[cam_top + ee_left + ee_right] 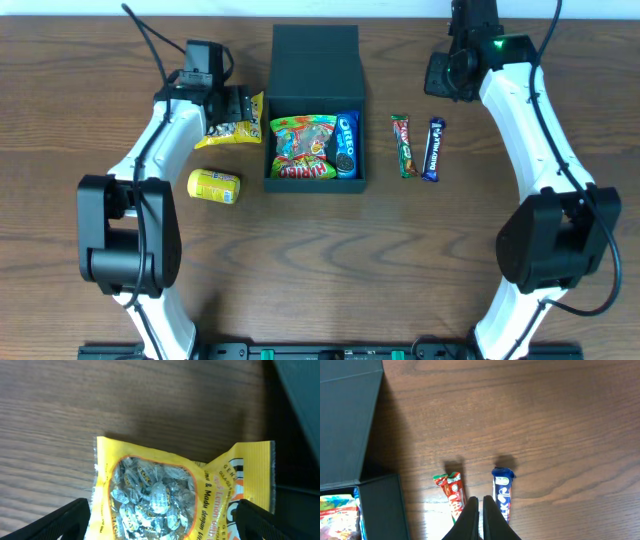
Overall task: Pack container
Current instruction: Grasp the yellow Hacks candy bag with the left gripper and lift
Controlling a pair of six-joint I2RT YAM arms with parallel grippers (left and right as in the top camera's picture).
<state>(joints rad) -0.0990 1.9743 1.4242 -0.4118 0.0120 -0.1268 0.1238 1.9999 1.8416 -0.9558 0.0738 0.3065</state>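
1. The container [315,184] is sitting in the middle of the worktop [320,260] with its flap lid lying open toward the far side. I'd say it's partly packed: a colourful gummy bag [303,150] and a blue Oreo pack [346,145] are lying inside, side by side.
2. Four things are waiting outside. The yellow sweets bag [240,125] and a yellow can [214,186] are lying left of the box, and a red bar [404,146] and a blue bar [432,150] are lying to its right.
3. The left gripper [162,505] is hovering over the sweets bag with its jaws wide apart, one on each side, gripping nothing. I'm guessing that's the next pick.
4. The right gripper [480,499] is hanging just beyond the far ends of the two bars, jaws pressed together and carrying nothing.
5. Room-wise, the sweets bag is lying just beside the box's left wall, so that side is looking tight. The bars are sitting with open worktop around them. Hardly any bare floor is showing inside the box.
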